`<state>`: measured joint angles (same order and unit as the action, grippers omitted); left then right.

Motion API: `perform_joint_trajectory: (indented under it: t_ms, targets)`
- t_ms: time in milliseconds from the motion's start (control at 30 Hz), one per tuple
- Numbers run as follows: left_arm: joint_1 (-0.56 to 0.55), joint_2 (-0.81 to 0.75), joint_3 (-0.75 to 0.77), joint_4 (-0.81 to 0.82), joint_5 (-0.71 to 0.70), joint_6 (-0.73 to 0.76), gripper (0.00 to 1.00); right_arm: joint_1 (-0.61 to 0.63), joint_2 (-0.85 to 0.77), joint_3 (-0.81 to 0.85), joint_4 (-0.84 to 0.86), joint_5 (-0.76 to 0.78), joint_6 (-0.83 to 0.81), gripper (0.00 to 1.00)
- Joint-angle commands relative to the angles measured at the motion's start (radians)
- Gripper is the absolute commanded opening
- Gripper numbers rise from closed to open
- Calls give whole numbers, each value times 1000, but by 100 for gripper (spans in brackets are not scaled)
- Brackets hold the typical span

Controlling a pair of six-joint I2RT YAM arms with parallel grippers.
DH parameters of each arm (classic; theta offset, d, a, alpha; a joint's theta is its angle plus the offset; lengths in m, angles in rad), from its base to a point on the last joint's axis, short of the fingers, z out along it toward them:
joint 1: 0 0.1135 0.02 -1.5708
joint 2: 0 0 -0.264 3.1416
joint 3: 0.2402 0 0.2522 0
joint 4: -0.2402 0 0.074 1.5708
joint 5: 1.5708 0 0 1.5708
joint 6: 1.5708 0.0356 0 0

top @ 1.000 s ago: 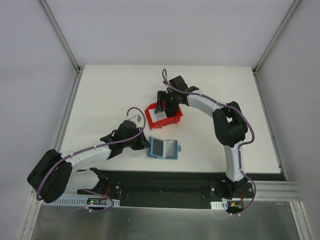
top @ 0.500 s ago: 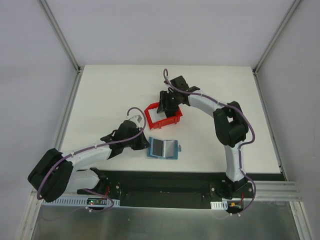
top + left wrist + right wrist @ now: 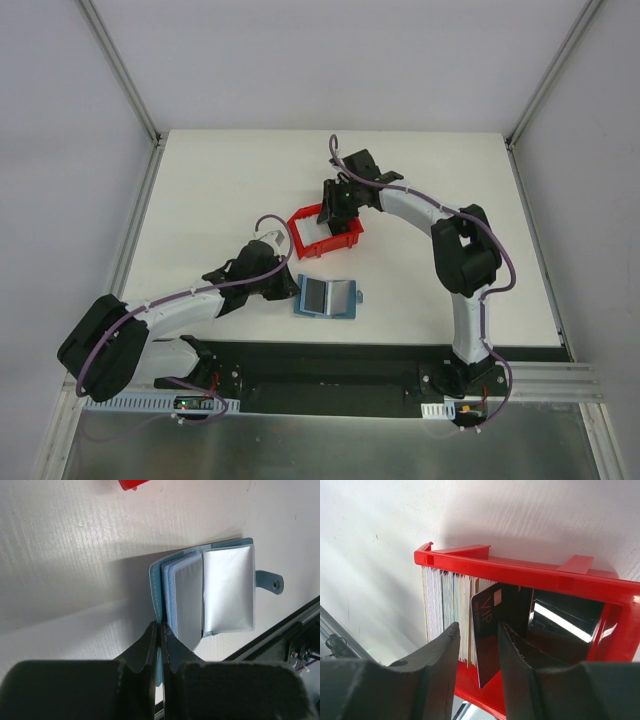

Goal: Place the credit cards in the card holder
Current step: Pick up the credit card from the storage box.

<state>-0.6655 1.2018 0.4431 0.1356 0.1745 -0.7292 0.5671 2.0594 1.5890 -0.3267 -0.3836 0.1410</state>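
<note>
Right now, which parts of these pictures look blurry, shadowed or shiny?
Left wrist view: the left gripper's black fingers are blurred; the teal-blue folding wallet throws a dark shadow, its clear sleeves glare white. Right wrist view: right gripper's fingers blurred, red plastic bin sharp. Top view: even light.

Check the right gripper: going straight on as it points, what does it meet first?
Likely the dark card standing in the red bin; it lies in the gap of the right gripper. Depth is unclear; the pale cards stand just beside it.
</note>
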Motion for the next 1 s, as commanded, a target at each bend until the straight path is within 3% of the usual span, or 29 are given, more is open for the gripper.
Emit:
perform_joint_trajectory:
  t_ms: [0,567,967]
  targets:
    - [7,8,34,1,2,25,0,-1,-58,-3,0,-18,5,37]
    - [7,7,28,-1,-1,25,0,-7,-84,68,-104,172,-99,1]
    - [7,-2,13,1,-3,10,0,-4,-295,-38,-28,223,-115,0]
